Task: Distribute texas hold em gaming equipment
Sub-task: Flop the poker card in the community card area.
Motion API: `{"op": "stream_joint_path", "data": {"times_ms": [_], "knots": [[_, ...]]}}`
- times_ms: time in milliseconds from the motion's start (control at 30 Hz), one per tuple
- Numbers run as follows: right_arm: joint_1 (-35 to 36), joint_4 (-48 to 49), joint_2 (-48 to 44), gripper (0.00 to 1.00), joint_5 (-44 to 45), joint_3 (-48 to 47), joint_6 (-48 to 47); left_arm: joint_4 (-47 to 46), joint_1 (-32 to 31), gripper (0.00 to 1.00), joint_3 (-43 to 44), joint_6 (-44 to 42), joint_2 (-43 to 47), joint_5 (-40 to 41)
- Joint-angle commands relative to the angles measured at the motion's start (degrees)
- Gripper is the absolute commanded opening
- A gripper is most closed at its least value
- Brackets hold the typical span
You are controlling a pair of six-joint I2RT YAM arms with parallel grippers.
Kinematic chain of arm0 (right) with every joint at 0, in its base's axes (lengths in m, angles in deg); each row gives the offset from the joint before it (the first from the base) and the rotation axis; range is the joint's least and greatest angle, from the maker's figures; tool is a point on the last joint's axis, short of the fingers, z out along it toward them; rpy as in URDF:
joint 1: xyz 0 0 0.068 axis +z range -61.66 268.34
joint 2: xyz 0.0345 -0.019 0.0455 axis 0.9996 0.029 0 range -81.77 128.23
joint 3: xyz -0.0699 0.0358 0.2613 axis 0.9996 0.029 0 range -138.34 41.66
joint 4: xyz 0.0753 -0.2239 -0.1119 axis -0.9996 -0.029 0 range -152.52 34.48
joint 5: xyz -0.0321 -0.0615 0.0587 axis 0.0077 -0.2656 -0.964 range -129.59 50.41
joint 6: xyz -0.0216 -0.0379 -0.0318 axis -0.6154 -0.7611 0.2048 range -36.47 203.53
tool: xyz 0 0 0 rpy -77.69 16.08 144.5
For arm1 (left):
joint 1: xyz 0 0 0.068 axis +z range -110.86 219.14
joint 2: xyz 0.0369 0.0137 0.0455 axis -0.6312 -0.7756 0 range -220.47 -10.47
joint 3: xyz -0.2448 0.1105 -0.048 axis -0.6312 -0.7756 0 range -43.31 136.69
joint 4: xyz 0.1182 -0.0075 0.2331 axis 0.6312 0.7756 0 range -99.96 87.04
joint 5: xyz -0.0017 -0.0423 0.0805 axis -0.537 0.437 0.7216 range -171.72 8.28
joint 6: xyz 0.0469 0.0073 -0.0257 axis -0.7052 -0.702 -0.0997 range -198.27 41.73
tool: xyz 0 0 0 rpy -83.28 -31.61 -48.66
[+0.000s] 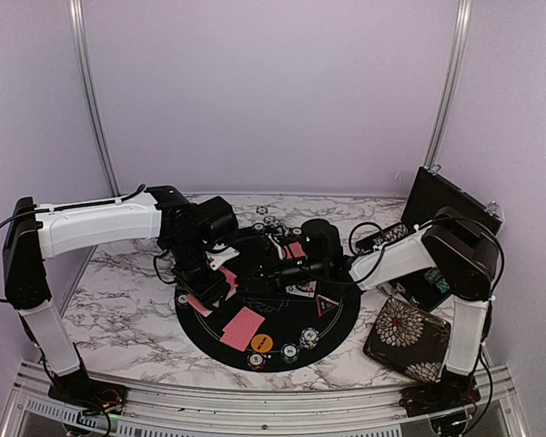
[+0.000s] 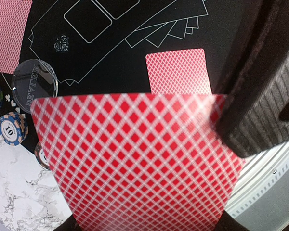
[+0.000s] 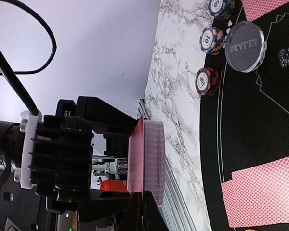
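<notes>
Over the left half of the black mat (image 1: 346, 320), the left gripper (image 2: 147, 222) is closed partway on a deck of red-backed cards (image 2: 139, 163), clamping it by opposite edges and holding it clear of the mat. In the left wrist view the deck's diamond-patterned back fills the lower frame.

The right gripper (image 3: 143, 209) reaches across from the right and meets the deck edge-on. Its jaws are drawn fully together and appear to pinch the edge of the front card (image 3: 135, 159), which stands slightly off the rest of the deck, though the contact itself is dark and hard to make out. One right finger (image 2: 260, 86) crosses the deck's upper right corner in the left wrist view.

Beneath the deck a loose card (image 2: 178, 71) lies face down on the mat. A clear dealer button (image 3: 245, 45) sits near the mat's rim. Beside it, along the rim, are an orange-and-black chip stack (image 3: 209, 82) and a blue-and-white chip stack (image 3: 212, 39) marked 10.

In the top view, more face-down cards (image 1: 243, 328) lie toward the mat's near edge, with an orange disc (image 1: 262, 343) just beside them. The red-edged triangle (image 1: 326, 305) lies on the mat's right half. A floral pouch (image 1: 407, 339) rests on the marble table (image 1: 127, 300) right of the mat, and a black case (image 1: 448, 208) stands at the back right
</notes>
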Motion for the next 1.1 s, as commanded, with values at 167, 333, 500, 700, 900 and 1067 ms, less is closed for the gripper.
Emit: {"op": "stream_joint_path", "data": {"times_ms": [167, 333, 500, 700, 900, 1067], "knots": [[-0.2, 3.8, -1.0, 0.0, -1.0, 0.8, 1.8, -0.4, 0.2, 0.44, -0.6, -0.5, 2.0, -0.5], [-0.9, 6.0, -1.4, 0.0, -1.1, 2.1, 3.4, -0.4, 0.2, 0.44, -0.7, -0.4, 2.0, -0.5], [-1.9, 6.8, -2.3, 0.0, -1.1, 3.0, 3.9, -0.4, 0.2, 0.44, -0.7, -0.4, 2.0, -0.5], [-3.2, 7.0, -3.9, 0.0, -1.0, 4.3, 4.0, -0.4, 0.1, 0.44, -0.8, -0.4, 2.0, -0.3], [-4.5, 7.2, -5.6, 0.0, -1.0, 5.9, 3.7, -0.4, 0.2, 0.44, -0.8, -0.4, 2.2, -0.3], [-6.2, 4.9, -7.6, 0.0, -0.5, 7.5, 1.1, -0.4, 0.2, 0.44, -0.9, 0.0, 2.4, -0.3]]}}
